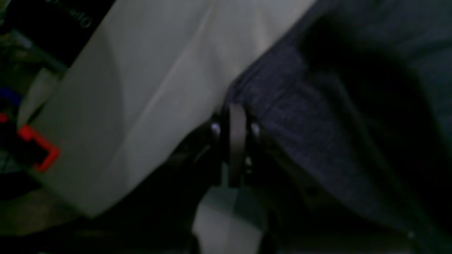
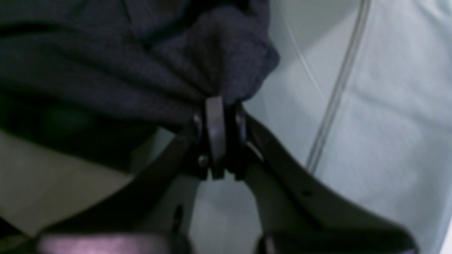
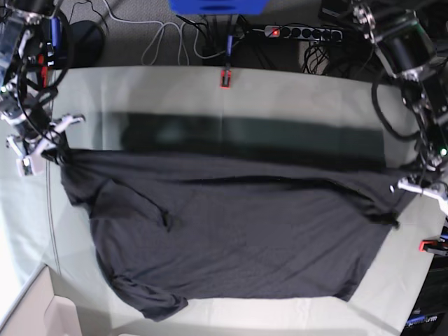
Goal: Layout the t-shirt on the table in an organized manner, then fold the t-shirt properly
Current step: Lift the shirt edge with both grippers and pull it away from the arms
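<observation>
- I have the right claw (image 2: 215,102) clamped on a bunched corner of the charcoal cotton t-shirt (image 3: 231,238); the left claw (image 1: 235,116) pinches its opposite edge.
- The shirt sags, stretched, over the pale grey-green cloth bench (image 3: 294,87).
- Uneven pulling could slip the fabric free or leave it skewed and wrinkled.

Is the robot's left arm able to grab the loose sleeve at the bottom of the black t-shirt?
Probably not: the left gripper is shut on the black cotton t-shirt across the table.
</observation>
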`<action>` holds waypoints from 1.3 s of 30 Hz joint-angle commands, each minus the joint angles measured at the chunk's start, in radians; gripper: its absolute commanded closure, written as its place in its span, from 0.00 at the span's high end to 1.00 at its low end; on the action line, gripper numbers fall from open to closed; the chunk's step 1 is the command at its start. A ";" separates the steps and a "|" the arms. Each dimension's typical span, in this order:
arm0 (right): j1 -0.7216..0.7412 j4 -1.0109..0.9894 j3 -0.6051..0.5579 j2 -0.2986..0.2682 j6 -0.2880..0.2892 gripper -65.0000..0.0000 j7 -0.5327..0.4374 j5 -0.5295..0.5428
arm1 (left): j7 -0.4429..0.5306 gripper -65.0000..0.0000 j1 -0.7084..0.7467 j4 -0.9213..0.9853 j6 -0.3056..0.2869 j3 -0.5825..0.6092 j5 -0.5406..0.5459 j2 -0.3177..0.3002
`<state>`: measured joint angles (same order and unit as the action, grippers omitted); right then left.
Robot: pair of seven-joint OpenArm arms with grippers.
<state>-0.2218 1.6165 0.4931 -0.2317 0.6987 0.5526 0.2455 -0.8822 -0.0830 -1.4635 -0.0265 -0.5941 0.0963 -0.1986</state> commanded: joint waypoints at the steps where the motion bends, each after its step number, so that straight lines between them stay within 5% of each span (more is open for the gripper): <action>1: 0.006 0.028 0.014 -0.016 -0.001 0.00 -0.030 0.016 | 0.016 0.00 -0.022 -0.041 0.007 -0.002 -0.003 -0.017; 6: 0.006 0.032 0.039 -0.024 -0.001 0.00 -0.016 0.012 | -0.021 0.00 -0.028 -0.113 0.007 -0.040 -0.003 -0.019; 16: 0.095 0.049 0.125 -0.056 -0.001 0.00 0.175 0.010 | -0.140 0.00 -0.080 -0.139 0.006 -0.050 -0.003 -0.046; 28: 0.031 0.143 0.123 -0.062 -0.001 0.00 0.223 0.015 | -0.142 0.00 -0.068 -0.161 0.006 -0.051 -0.003 -0.052; 32: 0.045 0.158 0.230 -0.013 -0.001 0.00 0.228 0.045 | -0.139 0.00 -0.048 -0.165 0.006 -0.051 -0.003 -0.052; 39: 0.009 0.176 0.198 -0.011 -0.001 0.00 0.220 0.048 | -0.131 0.00 -0.016 -0.133 0.004 -0.088 -0.002 -0.052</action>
<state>-0.2192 1.7668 0.6773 -0.2184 0.7105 0.8005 0.2955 -1.0492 -0.0792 -1.5776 -0.0307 -0.6746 0.1162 -0.2268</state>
